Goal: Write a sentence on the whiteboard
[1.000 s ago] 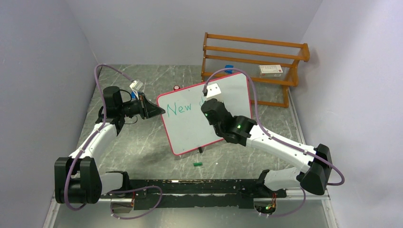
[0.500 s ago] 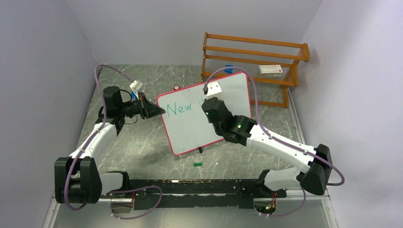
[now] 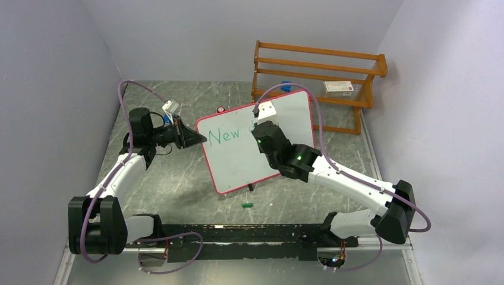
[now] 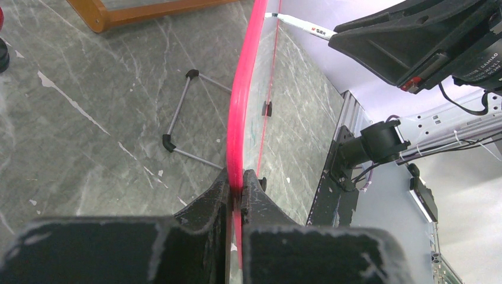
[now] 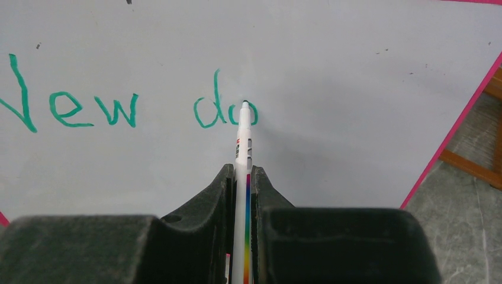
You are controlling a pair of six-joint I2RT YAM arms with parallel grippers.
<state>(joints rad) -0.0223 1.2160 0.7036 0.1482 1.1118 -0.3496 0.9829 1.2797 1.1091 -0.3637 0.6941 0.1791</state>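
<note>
Propped tilted mid-table (image 3: pixel 178 190) on thin wire feet: the whiteboard (image 3: pixel 238 166). Pinched at its left pink rim by the left gripper (image 4: pixel 237 182), jaws closed flat on the edge (no gap either side of the rim). Clamped in the right gripper (image 5: pixel 243 173), jaws tight on the barrel: a white pen (image 5: pixel 242 133), tip touching the board at the "o". Written of the sentence (image 5: pixel 127 109), in green near the board's top: "New do". Behind the board, a wooden rack (image 3: pixel 315 65) with a small box (image 3: pixel 339 88) on it. In front of the board and apart from it, a small green piece (image 3: pixel 247 205) on the table.
</note>
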